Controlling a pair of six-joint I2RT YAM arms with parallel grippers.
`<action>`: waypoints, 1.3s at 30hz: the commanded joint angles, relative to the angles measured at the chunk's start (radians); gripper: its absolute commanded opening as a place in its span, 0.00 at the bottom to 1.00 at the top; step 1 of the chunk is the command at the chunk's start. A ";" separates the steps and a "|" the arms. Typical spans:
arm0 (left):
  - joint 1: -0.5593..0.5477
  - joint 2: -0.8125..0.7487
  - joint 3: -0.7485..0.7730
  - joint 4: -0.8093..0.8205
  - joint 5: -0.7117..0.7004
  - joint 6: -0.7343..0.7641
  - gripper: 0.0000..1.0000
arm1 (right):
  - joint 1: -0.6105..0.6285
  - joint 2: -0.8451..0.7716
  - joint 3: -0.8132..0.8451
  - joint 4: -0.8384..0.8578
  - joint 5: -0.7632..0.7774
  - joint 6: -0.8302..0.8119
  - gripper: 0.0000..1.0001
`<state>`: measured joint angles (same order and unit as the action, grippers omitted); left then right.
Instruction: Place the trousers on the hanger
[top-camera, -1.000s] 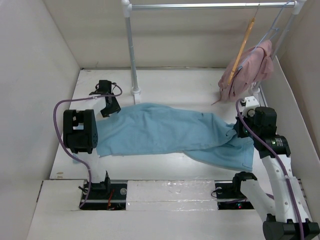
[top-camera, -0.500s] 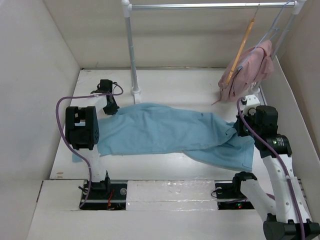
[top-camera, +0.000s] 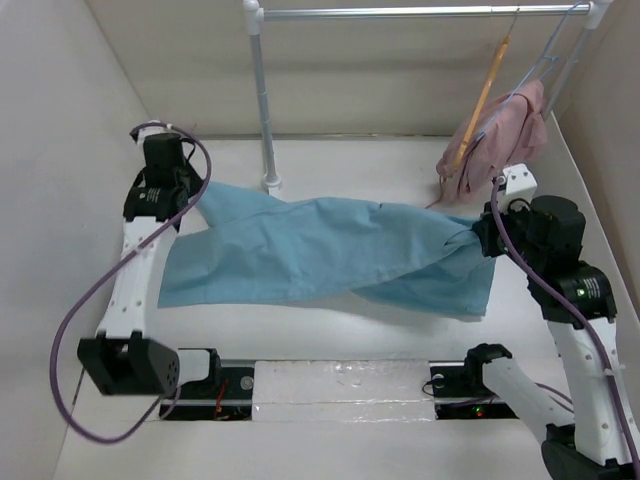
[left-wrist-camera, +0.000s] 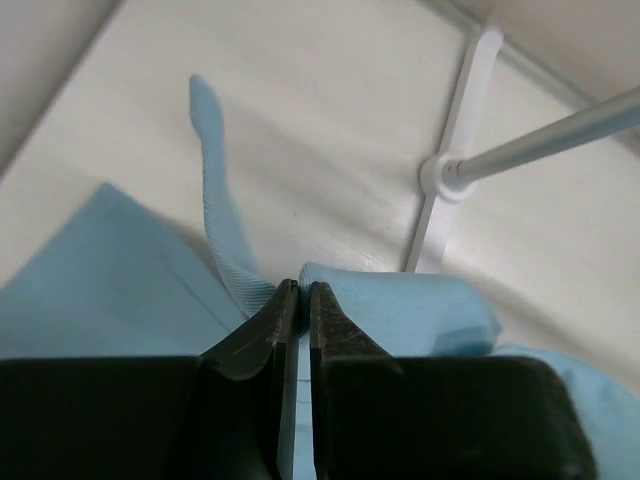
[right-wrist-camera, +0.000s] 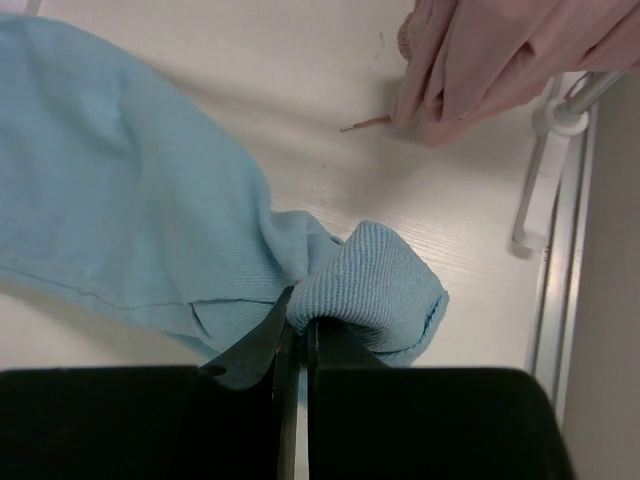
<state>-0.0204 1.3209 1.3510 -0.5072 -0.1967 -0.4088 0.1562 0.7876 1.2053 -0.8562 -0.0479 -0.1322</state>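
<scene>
White table, trousers slung between left claw and right claw, walls close

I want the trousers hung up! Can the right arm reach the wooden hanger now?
Probably yes: the hanger hangs close behind the right tool with open space between, though that tool is shut on the trousers.

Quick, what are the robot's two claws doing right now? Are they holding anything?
Left gripper: jaws shut, pinching a fold of the trousers.
Right gripper: jaws shut, pinching a bunched bit of the trousers too.
</scene>
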 joint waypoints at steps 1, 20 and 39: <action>0.005 -0.139 0.060 -0.063 -0.145 -0.009 0.00 | 0.035 -0.056 0.112 -0.030 0.166 -0.017 0.00; 0.000 0.368 0.701 -0.139 -0.182 0.123 0.00 | 0.189 -0.211 -0.027 -0.297 0.168 0.065 0.00; 0.203 0.287 -0.106 0.153 0.161 -0.136 0.21 | 0.198 -0.125 -0.095 -0.133 0.120 0.080 0.00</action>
<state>0.2005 1.7603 1.3891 -0.5140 -0.0769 -0.4549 0.3424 0.6502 1.1110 -1.1133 0.0914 -0.0334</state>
